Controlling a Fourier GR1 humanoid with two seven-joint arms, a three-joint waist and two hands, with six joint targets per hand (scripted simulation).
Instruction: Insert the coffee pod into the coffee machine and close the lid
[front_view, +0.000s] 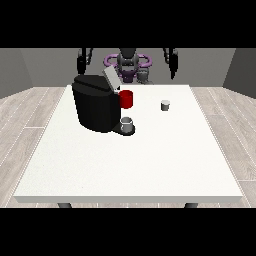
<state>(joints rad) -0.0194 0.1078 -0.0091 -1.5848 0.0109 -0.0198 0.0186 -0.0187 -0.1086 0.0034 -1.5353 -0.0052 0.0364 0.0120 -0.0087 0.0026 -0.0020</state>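
Two small things show at the coffee machine (96, 104) on the white table (130, 160): its own red pod holder, fixed to its flank toward the view's right, and a grey cup (127, 123) on the machine's dark base plate at its front corner. Neither lies between the coffee pod (165, 105) and the machine; the stretch of tabletop separating them is bare. The pod sits well apart from the machine, toward the view's right and on the far half of the table. It stands upright, its axis vertical, its flat top facing up. It looks like a short, pale grey cylinder with a lighter top, and it is too small to show any marking. The machine is a squat black block with its light grey lid (111, 79) raised and tilted up toward the robot's side, so the top is open. Both arms hang raised at the far edge of the table, above its surface and touching nothing. Of the hand at the view's left (81, 64) and the hand at the view's right (173, 64) I cannot tell how the fingers lie.
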